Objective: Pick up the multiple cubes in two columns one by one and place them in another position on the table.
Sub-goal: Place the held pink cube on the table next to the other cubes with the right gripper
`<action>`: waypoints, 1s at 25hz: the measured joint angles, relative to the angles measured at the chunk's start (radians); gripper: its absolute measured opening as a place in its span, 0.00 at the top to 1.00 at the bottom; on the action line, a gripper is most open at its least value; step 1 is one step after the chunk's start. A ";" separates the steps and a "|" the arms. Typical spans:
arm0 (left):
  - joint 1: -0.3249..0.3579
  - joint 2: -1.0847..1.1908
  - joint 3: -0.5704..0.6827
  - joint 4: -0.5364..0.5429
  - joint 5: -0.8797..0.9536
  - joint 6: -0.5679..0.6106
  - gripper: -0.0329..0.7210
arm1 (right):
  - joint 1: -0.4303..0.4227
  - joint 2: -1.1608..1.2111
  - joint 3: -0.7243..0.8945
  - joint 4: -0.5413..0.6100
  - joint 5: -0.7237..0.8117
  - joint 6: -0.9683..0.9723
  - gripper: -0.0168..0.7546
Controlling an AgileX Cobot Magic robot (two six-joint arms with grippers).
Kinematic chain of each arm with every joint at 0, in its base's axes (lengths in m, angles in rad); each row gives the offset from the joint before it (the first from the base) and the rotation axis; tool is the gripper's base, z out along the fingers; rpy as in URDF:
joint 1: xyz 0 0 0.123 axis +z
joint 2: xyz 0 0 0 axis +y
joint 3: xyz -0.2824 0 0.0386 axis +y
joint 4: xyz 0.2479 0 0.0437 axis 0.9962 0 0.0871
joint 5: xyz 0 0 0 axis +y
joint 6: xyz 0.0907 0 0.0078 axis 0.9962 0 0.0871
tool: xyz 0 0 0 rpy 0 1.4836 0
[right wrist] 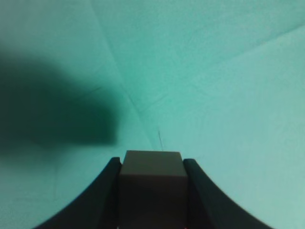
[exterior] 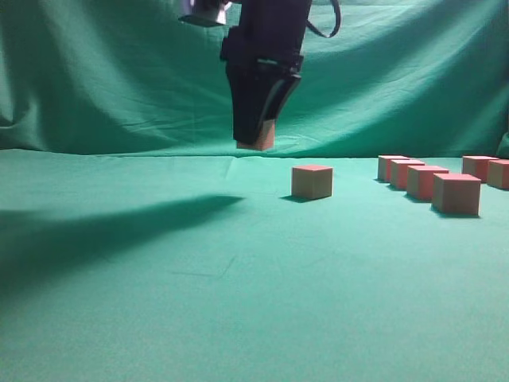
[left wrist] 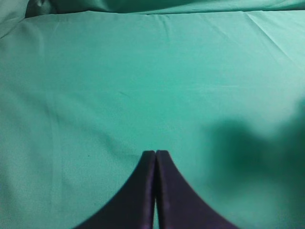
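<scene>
My right gripper (exterior: pixel 256 142) hangs well above the green table (exterior: pixel 238 310), shut on one cube (exterior: pixel 262 137) whose lower end shows below the black fingers. In the right wrist view that cube (right wrist: pixel 151 183) fills the gap between the jaws of the right gripper (right wrist: pixel 151 162), dark in shadow. A single cube (exterior: pixel 312 181) stands alone on the cloth, below and to the right of the held one. Several more cubes stand in two columns at the right, the nearest (exterior: pixel 456 193) in front. My left gripper (left wrist: pixel 156 153) is shut and empty over bare cloth.
A wrinkled green backdrop (exterior: pixel 95 72) rises behind the table. The arm's broad shadow (exterior: pixel 103 231) lies across the left of the cloth. The second column of cubes (exterior: pixel 479 167) runs off the right edge.
</scene>
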 joint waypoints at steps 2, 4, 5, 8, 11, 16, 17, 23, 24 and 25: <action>0.000 0.000 0.000 0.000 0.000 0.000 0.96 | 0.000 0.015 0.000 -0.001 -0.034 -0.016 0.63; 0.000 0.000 0.000 0.000 0.000 0.000 0.96 | 0.000 0.031 -0.002 -0.007 -0.054 -0.039 0.63; 0.000 0.000 0.000 0.000 0.000 0.000 0.96 | 0.000 0.031 -0.002 -0.007 -0.054 -0.039 0.63; 0.000 0.000 0.000 0.000 0.000 0.000 0.96 | 0.000 0.049 -0.004 -0.022 -0.060 -0.055 0.63; 0.000 0.000 0.000 0.000 0.000 0.000 0.96 | -0.004 0.071 -0.004 -0.029 -0.077 -0.059 0.63; 0.000 0.000 0.000 0.000 0.000 0.000 0.96 | -0.024 0.083 -0.005 -0.031 -0.087 -0.061 0.63; 0.000 0.000 0.000 0.000 0.000 0.000 0.96 | -0.028 0.085 -0.005 -0.031 -0.087 -0.061 0.63; 0.000 0.000 0.000 0.000 0.000 0.000 0.96 | -0.046 0.093 -0.005 -0.024 -0.087 -0.062 0.63; 0.000 0.000 0.000 0.000 0.000 0.000 0.96 | -0.046 0.093 -0.005 -0.016 -0.087 -0.062 0.63; 0.000 0.000 0.000 0.000 0.000 0.000 0.96 | -0.046 0.093 -0.005 -0.009 -0.087 -0.062 0.63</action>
